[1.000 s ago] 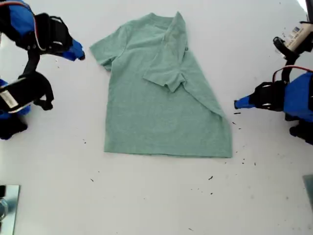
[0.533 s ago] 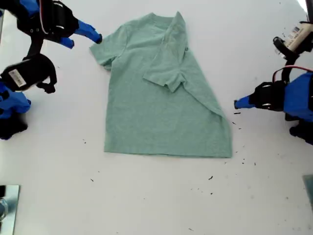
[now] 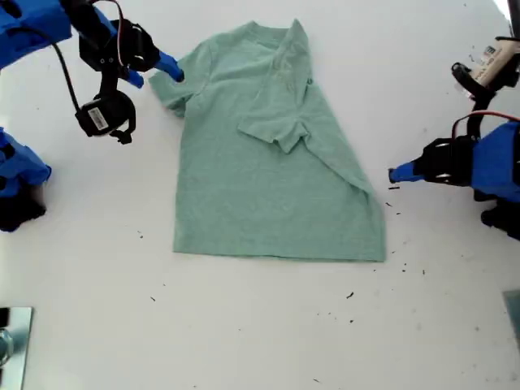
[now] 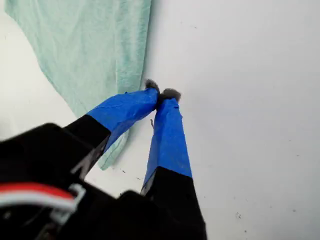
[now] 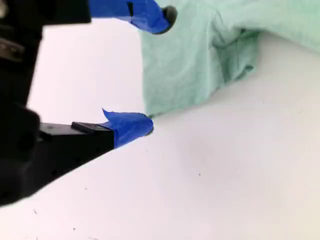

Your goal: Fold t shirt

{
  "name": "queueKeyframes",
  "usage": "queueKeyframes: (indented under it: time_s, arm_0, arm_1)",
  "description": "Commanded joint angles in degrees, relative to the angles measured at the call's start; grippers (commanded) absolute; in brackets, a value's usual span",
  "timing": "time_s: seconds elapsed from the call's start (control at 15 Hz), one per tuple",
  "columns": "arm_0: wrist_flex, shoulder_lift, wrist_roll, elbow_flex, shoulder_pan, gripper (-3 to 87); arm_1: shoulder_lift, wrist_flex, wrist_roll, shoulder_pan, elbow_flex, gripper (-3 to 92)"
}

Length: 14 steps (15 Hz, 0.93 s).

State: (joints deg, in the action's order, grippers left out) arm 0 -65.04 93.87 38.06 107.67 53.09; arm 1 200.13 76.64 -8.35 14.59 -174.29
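Observation:
The pale green t shirt (image 3: pixel 268 179) lies flat on the white table, collar (image 3: pixel 264 31) toward the far edge. Its side at the exterior view's right is folded in, that sleeve (image 3: pixel 280 130) resting on the chest. My second gripper (image 3: pixel 158 75) is open at the other sleeve (image 3: pixel 175 85), at the exterior view's upper left. In the second wrist view the sleeve (image 5: pixel 190 65) reaches between the spread blue fingertips (image 5: pixel 162 17) of my second gripper (image 5: pixel 155 70). My first gripper (image 3: pixel 394 173) is shut and empty, just off the shirt's edge (image 4: pixel 130 55); its tips (image 4: pixel 160 94) touch each other.
Small black specks (image 3: pixel 402 264) dot the table near the shirt's hem at the exterior view's right. A metallic object (image 3: pixel 12 341) sits at the exterior view's lower left corner. The second arm's black camera module (image 3: pixel 101 118) hangs beside its gripper.
The second arm has swung from the exterior view's left edge toward the shirt, bringing its open gripper to the sleeve. The first arm and the shirt have not moved.

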Motion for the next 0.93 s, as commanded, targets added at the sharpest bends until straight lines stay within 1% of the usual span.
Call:
queueKeyframes:
  time_s: [0.0, 0.07, 0.13, 0.2, 0.33, 0.67, 0.87]
  arm_0:
    - [5.71, -3.78, 1.05, 0.97, 2.02, 27.2]
    - [7.29, -5.8, 1.23, 0.97, 1.76, 24.6]
    - [8.61, -7.56, 1.23, 0.97, 1.23, 12.8]
    - [9.4, -8.79, 1.23, 0.88, 0.26, 3.6]
    - [9.49, -7.21, 0.62, 0.44, -2.99, -0.1]
    - [7.12, 9.58, 2.2, -5.62, -8.09, -0.2]
    - [6.33, 19.25, 2.29, -9.23, -8.17, -0.2]
  arm_1:
    - [0.79, -0.97, 0.0, -0.88, -3.96, 2.5]
    - [0.79, -0.97, 0.0, -0.88, -3.96, 2.5]
    - [0.79, -0.88, -0.09, -0.79, -3.96, 2.5]
    - [0.79, -0.88, -0.09, -0.79, -3.96, 2.5]
    - [0.79, -0.88, -0.09, -0.7, -3.96, 2.5]
    - [0.79, -0.88, -0.35, -0.44, -3.96, 2.5]
    - [0.79, -0.88, 0.0, -1.05, -3.96, 2.5]
